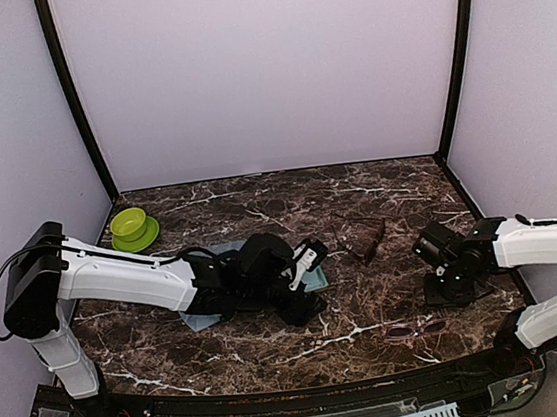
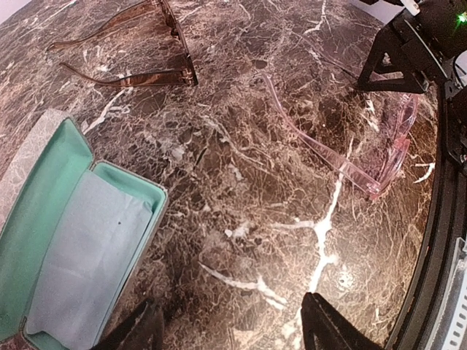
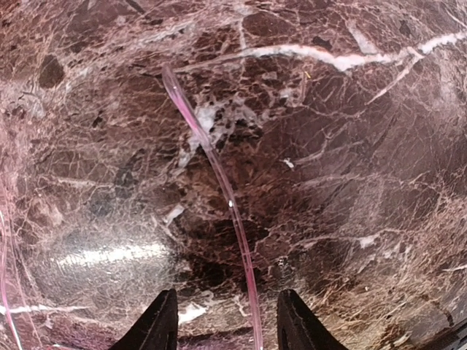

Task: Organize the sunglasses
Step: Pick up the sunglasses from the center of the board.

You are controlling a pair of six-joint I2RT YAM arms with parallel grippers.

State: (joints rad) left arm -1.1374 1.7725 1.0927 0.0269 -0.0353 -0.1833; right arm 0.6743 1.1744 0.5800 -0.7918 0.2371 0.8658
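Pink sunglasses point(image 1: 416, 331), front lying left-right, temples unfolded, pointing away

- Overhead view: soft, even light from above. The pale walls point(image 1: 263, 69) read bright, and the dark marble table point(image 1: 275, 350) is dim by contrast, with only faint, soft-edged shadows on it.
- The pink-purple sunglasses point(image 1: 416, 330) nearly vanish against the marble there, and detail is coarse.
- Left wrist view: bright and fairly sharp ahead of the left gripper point(image 2: 232, 302). Its fingertips point(image 2: 142, 332) are dark, soft silhouettes.
- Far to the right of those jaws, straight lines bow.
- Right wrist view: a broad pale glare lies on the marble left of the right gripper point(image 3: 228, 299), with a dark shadow just ahead of the jaws.
- Strong barrel distortion curves the marble veins, and the corners blur.
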